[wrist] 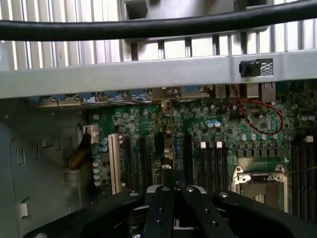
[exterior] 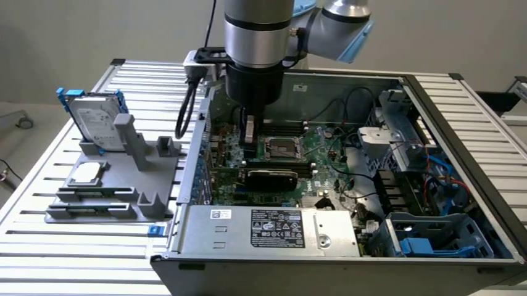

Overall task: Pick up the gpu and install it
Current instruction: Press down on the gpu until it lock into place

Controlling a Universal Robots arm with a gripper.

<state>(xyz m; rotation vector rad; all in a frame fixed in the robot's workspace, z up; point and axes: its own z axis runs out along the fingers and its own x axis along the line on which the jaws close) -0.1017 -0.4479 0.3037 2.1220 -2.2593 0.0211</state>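
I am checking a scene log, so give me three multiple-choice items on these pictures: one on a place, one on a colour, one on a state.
1. Where is the gpu?
A. on a shelf
B. inside the case, on the board
C. on the floor

2. What colour edges the drive?
A. red
B. yellow
C. blue

3. How does the drive sit?
A. upright in the grey holder
B. flat on its face
C. hanging from a cable

Answers:
1. B, since the exterior view shows its black shroud low on the green board in the open case.
2. C, since blue frame tips show at the drive's top corners.
3. A, since it stands on edge at the holder's back.
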